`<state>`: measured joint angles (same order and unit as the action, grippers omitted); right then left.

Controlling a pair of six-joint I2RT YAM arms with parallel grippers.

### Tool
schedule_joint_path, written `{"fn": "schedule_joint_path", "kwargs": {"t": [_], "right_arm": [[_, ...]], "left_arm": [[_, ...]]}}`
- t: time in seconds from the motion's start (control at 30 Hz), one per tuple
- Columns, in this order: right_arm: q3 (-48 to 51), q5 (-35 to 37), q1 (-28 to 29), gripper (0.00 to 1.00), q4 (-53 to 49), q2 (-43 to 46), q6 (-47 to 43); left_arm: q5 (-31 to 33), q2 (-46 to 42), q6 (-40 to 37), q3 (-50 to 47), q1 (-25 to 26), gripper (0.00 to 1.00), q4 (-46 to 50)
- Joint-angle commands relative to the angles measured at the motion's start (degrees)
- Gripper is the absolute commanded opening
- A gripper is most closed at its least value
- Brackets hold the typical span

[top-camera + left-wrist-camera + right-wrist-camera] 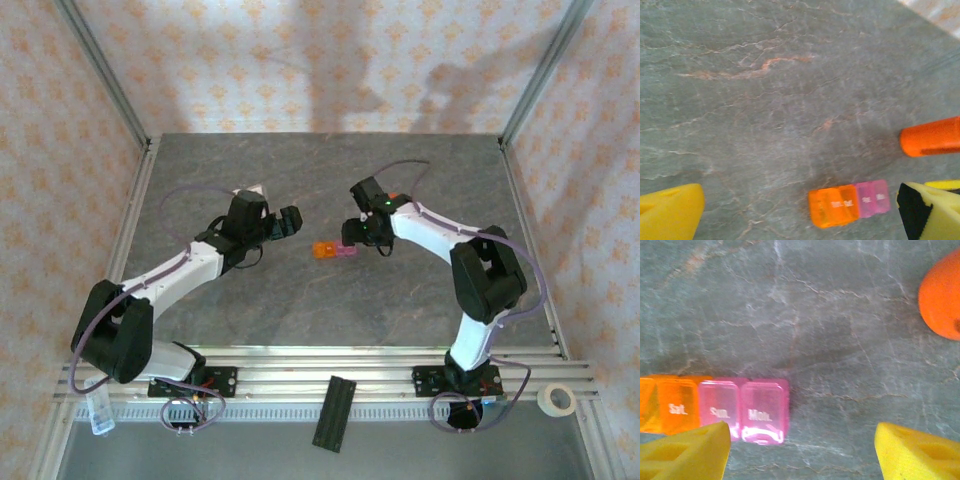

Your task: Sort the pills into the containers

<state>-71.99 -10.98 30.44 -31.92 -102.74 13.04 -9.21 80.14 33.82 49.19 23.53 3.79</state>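
From my station I see a grey surface (pixel 300 300) veined with pale and rust-coloured streaks. It is walled on three sides by cream fabric with an orange floral print (pixel 300 60). Metal posts (pixel 100 65) rise at the back corners. Aluminium rails (pixel 330 360) run along the near edge, and a flat black ribbed strip (pixel 335 412) lies just in front of them at a slight slant. A roll of pale tape (pixel 557 400) sits at the near right corner and a small clear plastic piece (pixel 100 415) at the near left. On my left wrist feed an orange bottle (pixel 932 136) juts in from the right edge over the stone pattern. My right wrist feed catches its rounded end (pixel 942 295) in the top right corner
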Motion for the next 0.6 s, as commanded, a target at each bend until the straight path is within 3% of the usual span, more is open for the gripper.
{"fn": "schedule_joint_path", "kwargs": {"t": [0.0,0.57], "right_arm": [[-2.22,-1.04,0.03,0.75,2.52,-2.52,2.72],[2.14,-3.31,0.04,0.74,6.52,-5.24,3.4]], "left_arm": [[3.66,1.56,-7.54,2.91,0.95,1.0,6.76],[7.14,13.29,-18.4,13.29,7.52,1.0,17.78]]}}
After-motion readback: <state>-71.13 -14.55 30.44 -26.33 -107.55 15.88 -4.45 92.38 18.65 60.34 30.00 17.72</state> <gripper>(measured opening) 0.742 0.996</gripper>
